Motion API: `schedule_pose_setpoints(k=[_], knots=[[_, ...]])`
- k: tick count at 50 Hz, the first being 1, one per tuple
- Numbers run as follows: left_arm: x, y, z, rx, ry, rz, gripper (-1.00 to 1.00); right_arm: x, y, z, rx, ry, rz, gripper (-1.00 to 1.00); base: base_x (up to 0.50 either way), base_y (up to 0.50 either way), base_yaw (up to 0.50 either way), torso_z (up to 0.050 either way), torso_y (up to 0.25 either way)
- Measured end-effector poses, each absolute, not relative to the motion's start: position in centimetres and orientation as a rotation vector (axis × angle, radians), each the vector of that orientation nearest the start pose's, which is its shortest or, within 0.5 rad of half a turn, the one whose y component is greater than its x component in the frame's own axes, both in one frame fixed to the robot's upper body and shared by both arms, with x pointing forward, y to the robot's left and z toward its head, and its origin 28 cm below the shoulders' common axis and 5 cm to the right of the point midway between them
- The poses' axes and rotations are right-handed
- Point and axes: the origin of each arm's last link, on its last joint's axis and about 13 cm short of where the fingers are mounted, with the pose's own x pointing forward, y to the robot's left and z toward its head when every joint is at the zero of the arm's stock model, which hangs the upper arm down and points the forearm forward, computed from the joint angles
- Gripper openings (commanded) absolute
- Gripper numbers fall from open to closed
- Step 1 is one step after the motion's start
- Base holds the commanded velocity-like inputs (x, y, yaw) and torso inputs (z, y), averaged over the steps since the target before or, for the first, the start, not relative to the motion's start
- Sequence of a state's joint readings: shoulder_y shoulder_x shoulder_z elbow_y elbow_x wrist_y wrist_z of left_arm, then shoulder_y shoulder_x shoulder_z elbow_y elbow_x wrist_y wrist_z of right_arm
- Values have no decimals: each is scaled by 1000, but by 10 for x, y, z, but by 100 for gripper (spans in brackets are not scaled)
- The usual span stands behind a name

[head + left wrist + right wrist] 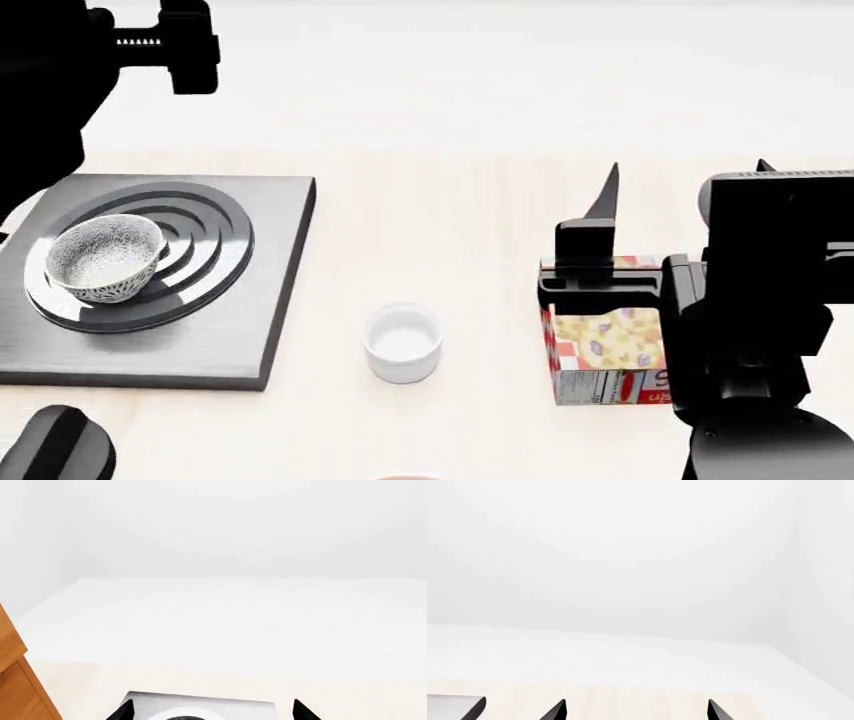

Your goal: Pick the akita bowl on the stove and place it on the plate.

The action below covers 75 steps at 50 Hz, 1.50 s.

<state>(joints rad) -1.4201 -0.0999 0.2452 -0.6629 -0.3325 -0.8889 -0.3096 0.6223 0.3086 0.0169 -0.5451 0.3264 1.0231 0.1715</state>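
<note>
The akita bowl (106, 258) sits upright on the stove (260, 300), left of the burner's centre. The plate is barely in view, if at all. Both sets of jaws stand open and empty. The left gripper (212, 711) should descend over the bowl's rim, one finger inside, and close gently before lifting straight up.

You see a white-grey bowl (104, 258) with fine dark speckling at left, on a dark-grey stove (254, 300) with black rings. Centre: plain white cup (403, 343). Right: red-checked carton (603, 345), yellow-purple print. Pale wood table (441, 220).
</note>
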Motion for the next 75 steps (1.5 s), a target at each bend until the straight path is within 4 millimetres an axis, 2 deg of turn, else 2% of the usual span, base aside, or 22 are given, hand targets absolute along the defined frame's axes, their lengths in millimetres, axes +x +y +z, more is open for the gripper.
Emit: schedule_pose_setpoints(k=[12, 29, 75], knots=[[407, 201, 294, 16, 170, 156, 100, 268, -144, 213, -90, -131, -58, 100, 0, 0, 0, 0, 0], [403, 197, 289, 6, 132, 62, 100, 268, -144, 213, -88, -132, -58, 100, 0, 0, 0, 0, 0], [399, 201, 287, 31, 76, 46, 100, 266, -144, 213, -88, -132, -53, 100, 0, 0, 0, 0, -115]])
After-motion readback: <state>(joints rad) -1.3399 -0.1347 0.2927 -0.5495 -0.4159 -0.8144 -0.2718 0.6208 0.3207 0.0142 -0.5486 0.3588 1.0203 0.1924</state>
